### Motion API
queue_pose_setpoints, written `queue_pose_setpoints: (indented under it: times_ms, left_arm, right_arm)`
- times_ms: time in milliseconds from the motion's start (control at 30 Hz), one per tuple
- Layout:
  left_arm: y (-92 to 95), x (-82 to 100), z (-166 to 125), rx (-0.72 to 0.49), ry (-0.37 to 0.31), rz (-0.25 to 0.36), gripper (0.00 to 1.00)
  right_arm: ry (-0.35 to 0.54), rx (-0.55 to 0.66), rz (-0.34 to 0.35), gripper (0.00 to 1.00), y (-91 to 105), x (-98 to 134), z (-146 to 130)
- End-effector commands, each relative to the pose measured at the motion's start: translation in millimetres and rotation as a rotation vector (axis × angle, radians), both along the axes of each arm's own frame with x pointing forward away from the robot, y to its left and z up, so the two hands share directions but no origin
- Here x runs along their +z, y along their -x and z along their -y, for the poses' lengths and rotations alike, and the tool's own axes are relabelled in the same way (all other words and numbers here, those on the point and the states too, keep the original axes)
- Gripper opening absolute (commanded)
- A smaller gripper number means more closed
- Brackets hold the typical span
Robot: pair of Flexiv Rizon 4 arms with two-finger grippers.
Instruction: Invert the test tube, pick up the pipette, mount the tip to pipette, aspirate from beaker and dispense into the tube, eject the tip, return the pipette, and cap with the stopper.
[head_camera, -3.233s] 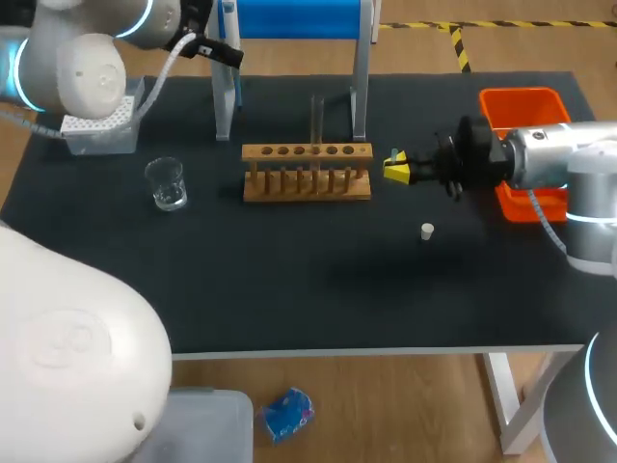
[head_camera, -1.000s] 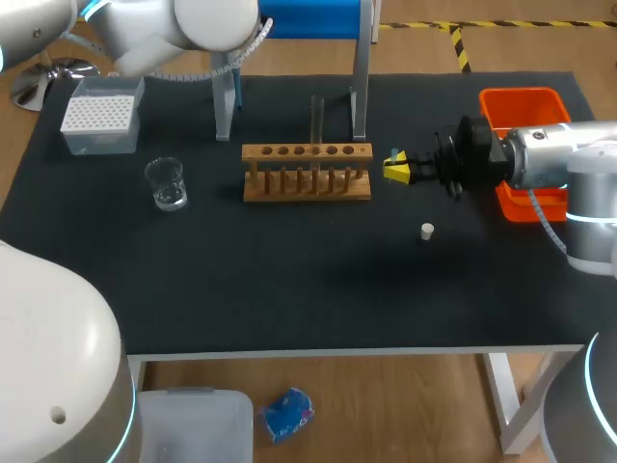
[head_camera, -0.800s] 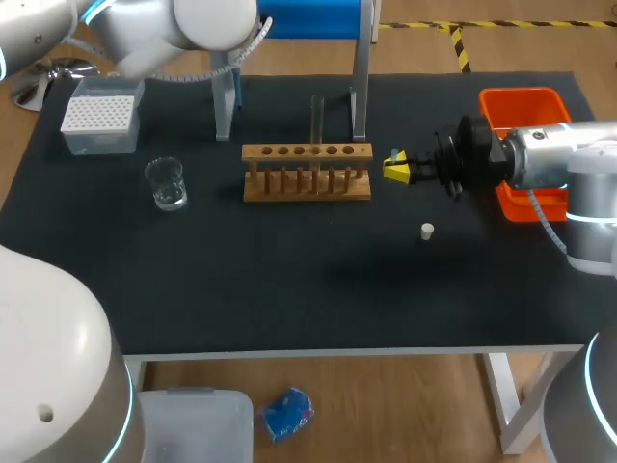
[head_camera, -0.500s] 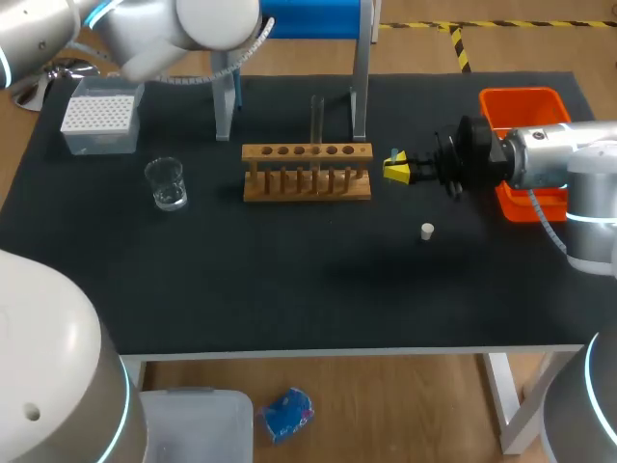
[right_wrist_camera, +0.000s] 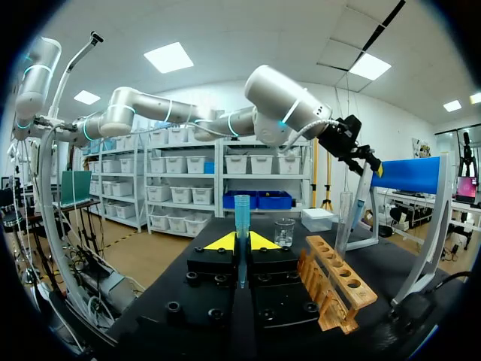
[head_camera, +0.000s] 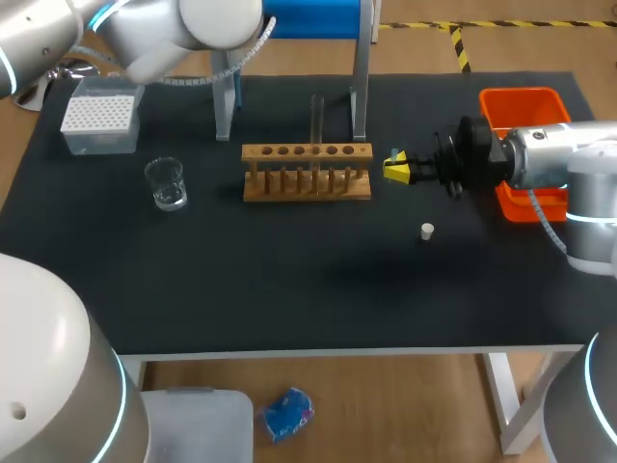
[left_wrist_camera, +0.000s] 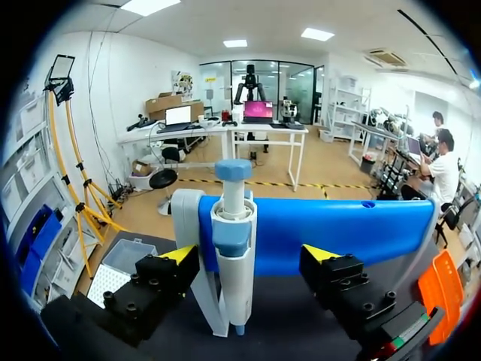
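My left gripper hangs at the far edge of the tabletop with its fingers spread wide and nothing in them. The pipette is on its blue stand, just ahead of the gap between them. As I judge it, I am about to take the pipette. The test tube already stands upright in the wooden rack mid-table, so the grasp comes next. The pipette body looks nearer one finger than the other, so I would centre the gap on it first. I would then close on the thick part below the plunger and lift straight up to clear the hanger, not drag it sideways. I cannot tell how deep it sits between my fingers. My right gripper is beside the rack's right end, its fingers drawn together on a slim bluish piece I cannot identify. The beaker and tip box wait near the left edge, and the stopper lies right of centre.
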State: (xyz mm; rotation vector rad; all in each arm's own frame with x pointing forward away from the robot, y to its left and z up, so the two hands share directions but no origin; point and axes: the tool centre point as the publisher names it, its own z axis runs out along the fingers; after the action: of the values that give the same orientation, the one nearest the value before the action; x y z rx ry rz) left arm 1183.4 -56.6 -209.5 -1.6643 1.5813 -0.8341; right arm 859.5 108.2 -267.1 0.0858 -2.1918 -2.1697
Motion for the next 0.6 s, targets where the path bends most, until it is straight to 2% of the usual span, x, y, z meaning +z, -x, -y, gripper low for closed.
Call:
queue_pose_setpoints:
  times_ms: [33, 500, 567, 600]
  left_arm:
    - [-4.2, 0.4, 1.7, 0.006, -0.003, -0.005, 0.95]
    - [-8.1, 0.2, 2.0, 0.007, -0.007, 0.001, 0.93]
    - [-8.1, 0.0, 2.4, 0.007, -0.008, 0.002, 0.67]
    - [-8.0, -0.2, 2.9, 0.007, -0.008, 0.002, 0.63]
  right_arm:
    - [0.002, -0.001, 0.001, 0.0, 0.9, 0.6, 0.8]
    - [0.002, -0.001, 0.001, 0.0, 0.9, 0.6, 0.8]
    - [0.002, -0.001, 0.001, 0.0, 0.9, 0.6, 0.8]
    - [0.002, -0.001, 0.001, 0.0, 0.9, 0.6, 0.8]
